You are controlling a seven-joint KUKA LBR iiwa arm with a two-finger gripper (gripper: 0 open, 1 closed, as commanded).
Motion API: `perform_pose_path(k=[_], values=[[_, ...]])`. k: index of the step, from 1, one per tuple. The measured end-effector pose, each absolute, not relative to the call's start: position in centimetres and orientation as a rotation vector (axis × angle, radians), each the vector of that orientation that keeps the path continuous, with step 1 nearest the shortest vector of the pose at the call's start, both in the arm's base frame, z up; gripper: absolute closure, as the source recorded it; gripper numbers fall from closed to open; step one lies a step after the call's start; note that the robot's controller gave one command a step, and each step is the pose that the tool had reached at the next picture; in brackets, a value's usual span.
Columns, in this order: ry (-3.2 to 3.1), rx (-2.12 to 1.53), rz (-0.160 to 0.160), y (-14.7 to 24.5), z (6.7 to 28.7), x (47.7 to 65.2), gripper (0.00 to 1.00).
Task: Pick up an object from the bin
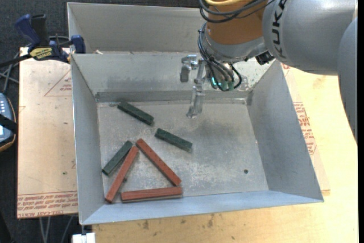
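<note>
My gripper (194, 111) hangs over the back middle of the bin floor, its one visible finger pointing down with nothing on it. A dark green bar (173, 140) lies just below and left of it. Another dark green bar (135, 112) rests further left, near the back of the floor. A red-brown bar (158, 162) lies on a slant in front of them.
At the front left lie a second red-brown bar (121, 174) on a slant, a third (151, 194) flat along the front wall, and a third dark green bar (117, 157). The arm with its orange cover reaches in from the upper right.
</note>
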State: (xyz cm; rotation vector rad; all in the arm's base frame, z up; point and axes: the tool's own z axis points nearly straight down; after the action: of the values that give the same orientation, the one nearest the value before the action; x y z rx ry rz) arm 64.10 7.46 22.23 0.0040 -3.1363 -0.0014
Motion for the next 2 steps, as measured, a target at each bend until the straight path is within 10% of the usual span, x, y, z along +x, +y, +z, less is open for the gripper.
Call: perform_pose_path(k=[1, 2], values=[[-3.144, 0.002, -0.002, 7.4, 22.7, 64.2, 0.00], [-3.151, 0.027, -0.002, 8.2, 18.7, 63.1, 0.00]])
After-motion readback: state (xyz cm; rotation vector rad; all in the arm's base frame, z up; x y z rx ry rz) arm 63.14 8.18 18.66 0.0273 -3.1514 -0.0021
